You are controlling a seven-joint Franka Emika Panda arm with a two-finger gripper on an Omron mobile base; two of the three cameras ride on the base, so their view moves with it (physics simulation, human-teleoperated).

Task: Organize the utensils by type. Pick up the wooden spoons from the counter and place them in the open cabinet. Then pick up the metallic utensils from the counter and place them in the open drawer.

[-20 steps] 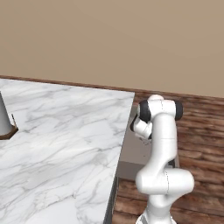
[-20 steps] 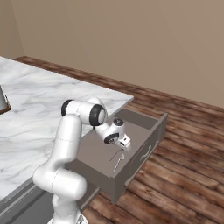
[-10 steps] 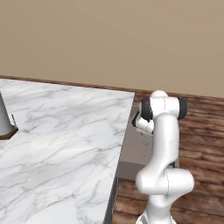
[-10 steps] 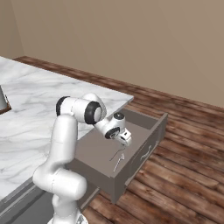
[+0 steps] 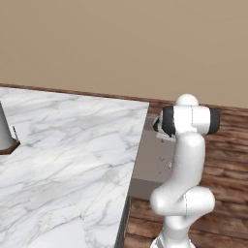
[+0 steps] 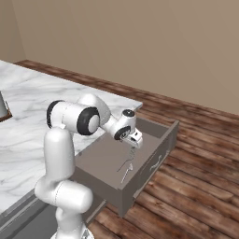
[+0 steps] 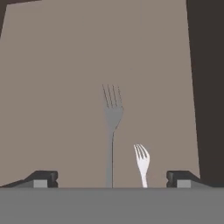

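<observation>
Now the claw (image 7: 112, 178) hangs wide open and empty above the wide grey-brown open drawer (image 6: 100, 154). Directly below lie two thin silvery-grey metal forks (image 7: 111, 127), side by side, long axes running away from the claw.

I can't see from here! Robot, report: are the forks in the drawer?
Gripper jaws open, empty, above open drawer. Two forks inside: grey fork, small pale fork. Nothing in the way.
</observation>
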